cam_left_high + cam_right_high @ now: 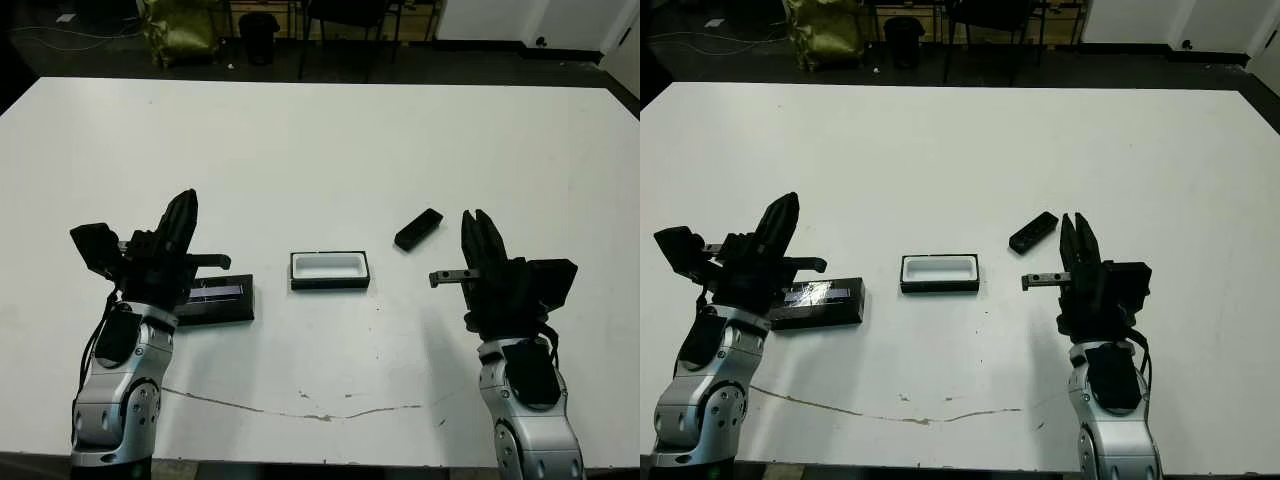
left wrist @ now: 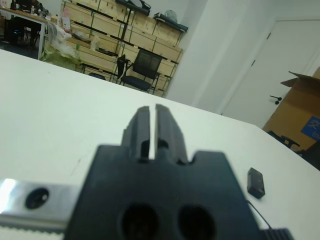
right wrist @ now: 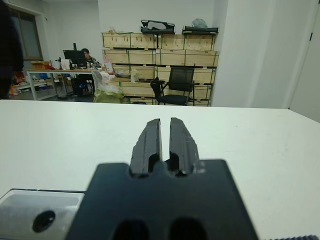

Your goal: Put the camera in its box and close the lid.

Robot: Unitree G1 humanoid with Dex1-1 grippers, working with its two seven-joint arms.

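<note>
Camera (image 1: 418, 229) lies loose on the white surface (image 1: 320, 150), tilted, just ahead of the right hand (image 1: 478, 222) and apart from it. Box (image 1: 329, 270) sits open at centre, white inside showing. Lid (image 1: 215, 298) lies flat, partly under the left hand (image 1: 181, 212). Both hands hover with fingers pressed together, holding nothing.

No legible text, brand, number or sign can be made out on anything around either claw or in the room behind.
</note>
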